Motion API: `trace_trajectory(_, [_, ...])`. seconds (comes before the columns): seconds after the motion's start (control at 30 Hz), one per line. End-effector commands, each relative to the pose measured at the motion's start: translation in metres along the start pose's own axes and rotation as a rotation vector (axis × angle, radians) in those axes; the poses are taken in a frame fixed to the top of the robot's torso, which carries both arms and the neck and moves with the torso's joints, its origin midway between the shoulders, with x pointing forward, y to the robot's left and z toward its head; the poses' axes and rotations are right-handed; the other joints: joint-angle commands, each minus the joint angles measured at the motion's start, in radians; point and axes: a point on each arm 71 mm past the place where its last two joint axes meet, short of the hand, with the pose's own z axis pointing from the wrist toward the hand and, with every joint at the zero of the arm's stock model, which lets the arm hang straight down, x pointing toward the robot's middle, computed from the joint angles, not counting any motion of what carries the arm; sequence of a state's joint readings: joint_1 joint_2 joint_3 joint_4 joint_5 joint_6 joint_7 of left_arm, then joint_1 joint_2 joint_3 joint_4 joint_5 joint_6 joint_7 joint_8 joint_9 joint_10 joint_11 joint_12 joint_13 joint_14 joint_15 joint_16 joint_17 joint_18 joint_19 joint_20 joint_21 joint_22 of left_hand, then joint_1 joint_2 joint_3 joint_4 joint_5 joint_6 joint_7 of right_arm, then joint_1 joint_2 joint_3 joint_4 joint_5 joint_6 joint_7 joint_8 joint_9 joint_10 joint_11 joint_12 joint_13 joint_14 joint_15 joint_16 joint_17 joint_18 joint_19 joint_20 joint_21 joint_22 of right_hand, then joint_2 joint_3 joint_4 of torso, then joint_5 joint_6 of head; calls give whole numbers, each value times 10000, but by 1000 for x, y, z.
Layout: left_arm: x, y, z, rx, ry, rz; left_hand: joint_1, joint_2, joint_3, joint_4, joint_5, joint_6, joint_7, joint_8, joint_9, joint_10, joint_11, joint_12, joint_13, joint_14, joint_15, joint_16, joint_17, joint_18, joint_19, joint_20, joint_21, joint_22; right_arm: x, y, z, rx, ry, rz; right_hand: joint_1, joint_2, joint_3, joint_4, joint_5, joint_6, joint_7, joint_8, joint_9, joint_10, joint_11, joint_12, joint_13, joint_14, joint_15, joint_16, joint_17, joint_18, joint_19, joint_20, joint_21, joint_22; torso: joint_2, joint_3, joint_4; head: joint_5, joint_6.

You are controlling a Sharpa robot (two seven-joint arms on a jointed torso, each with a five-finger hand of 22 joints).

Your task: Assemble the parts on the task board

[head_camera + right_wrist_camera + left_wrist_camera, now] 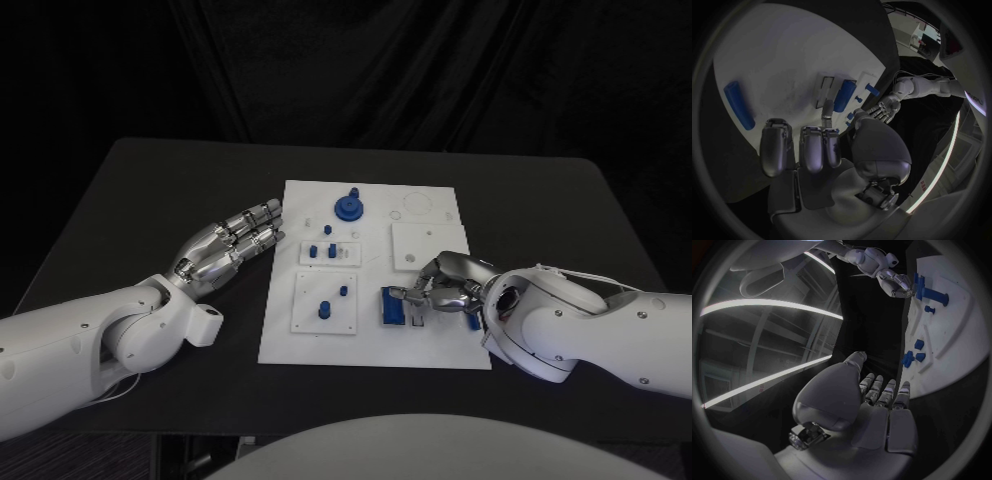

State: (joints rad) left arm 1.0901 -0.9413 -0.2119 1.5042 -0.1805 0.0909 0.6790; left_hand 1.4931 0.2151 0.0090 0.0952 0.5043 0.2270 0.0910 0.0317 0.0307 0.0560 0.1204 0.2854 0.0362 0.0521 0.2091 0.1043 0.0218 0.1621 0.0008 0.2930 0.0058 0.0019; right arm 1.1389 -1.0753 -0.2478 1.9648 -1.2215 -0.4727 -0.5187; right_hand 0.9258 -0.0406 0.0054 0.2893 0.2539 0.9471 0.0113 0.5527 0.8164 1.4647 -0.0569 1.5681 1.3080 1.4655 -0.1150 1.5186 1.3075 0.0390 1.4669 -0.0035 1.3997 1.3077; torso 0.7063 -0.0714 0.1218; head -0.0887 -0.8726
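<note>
1. Two white arms reach in on the head view: the left silver hand [231,243] hovers open, fingers stretched, above the black table [144,200] just beside the white rectangular task board [433,345]; the right silver hand [444,285] hovers over the board's near right part, fingers curled by a blue upright part [392,306]. Whether it grips that part, I cannot tell.
2. Left wrist view: the left hand's fingers [879,390] extend flat, holding nothing.
3. Right wrist view: a long blue cylindrical part [739,105] lies on the board.
</note>
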Motion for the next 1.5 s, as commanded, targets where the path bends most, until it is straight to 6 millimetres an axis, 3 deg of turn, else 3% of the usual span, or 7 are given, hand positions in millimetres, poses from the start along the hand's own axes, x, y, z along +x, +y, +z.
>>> trace_trajectory(0.03, [1,-1,-1,204,100,-136,-9,97,66,-3,35,-7,84,22,3,-34,44,0,4,16,72,69,16,10,-25,35,-45,-6,-8,0,-7,-404,-678,322,396,12,-123,11,501,76,-2,-18,18,1061,-4,27,2628,853,14,-4,1591,47,332,30,-8,2051,0,10,-4,16,0])
trace_trajectory(0.23, [1,-1,-2,192,56,-111,-9,103,83,-2,40,9,90,23,5,-35,47,16,6,21,78,82,18,9,-30,37,-41,-2,-27,-10,-21,-83,-1079,222,920,-23,-273,4,1452,32,1,-94,8,1061,-7,27,2628,857,9,13,1616,37,352,20,22,2064,-7,13,-1,-43,0])
trace_trajectory(0.43, [2,0,-1,177,44,-99,-10,102,86,-2,41,16,89,25,6,-34,49,18,7,22,80,84,19,9,-33,37,-39,0,-41,-29,-31,583,-1196,-449,1133,-70,-337,-4,1761,-31,24,-188,-42,1061,12,27,2628,861,22,24,1634,23,375,29,74,2082,-7,6,4,-170,0])
trace_trajectory(0.53, [2,0,-1,175,45,-100,-8,102,100,-5,53,28,90,27,8,-30,54,34,9,27,83,93,21,11,-35,38,-37,2,-44,-38,-32,894,-1214,-1106,1567,-233,-386,-17,2638,-74,75,-444,-265,1061,54,27,2628,863,55,33,1643,7,402,52,135,2103,-7,-8,18,-245,0])
trace_trajectory(0.87, [1,-1,-2,169,11,-81,-5,101,115,-8,71,28,89,27,8,-26,60,49,11,30,86,100,22,11,-34,38,-38,1,-47,-55,-36,1272,-1703,-2987,1799,-339,-446,-6,2767,106,60,-530,-413,1061,76,27,2628,891,61,106,1785,-40,480,69,326,2168,4,-43,11,-319,0])
trace_trajectory(1.1, [1,0,-2,165,31,-95,-6,94,140,-11,97,26,79,26,7,-20,88,62,13,35,93,110,23,8,-33,40,-38,1,-47,-58,-37,1425,-1791,-3508,1811,-357,-492,15,2777,217,46,-538,-458,1061,67,27,2628,927,45,193,1952,-78,548,59,487,2221,15,6,15,-358,0])
trace_trajectory(1.5, [1,0,-1,140,56,-106,-7,93,148,-11,102,25,76,26,7,-20,98,64,13,36,96,113,23,7,-33,40,-39,0,-39,-65,-37,1809,-1160,-3993,1637,-281,-585,35,2618,254,59,-621,-546,1061,77,27,2628,917,41,174,1899,-74,545,51,478,2216,17,-8,7,-404,0])
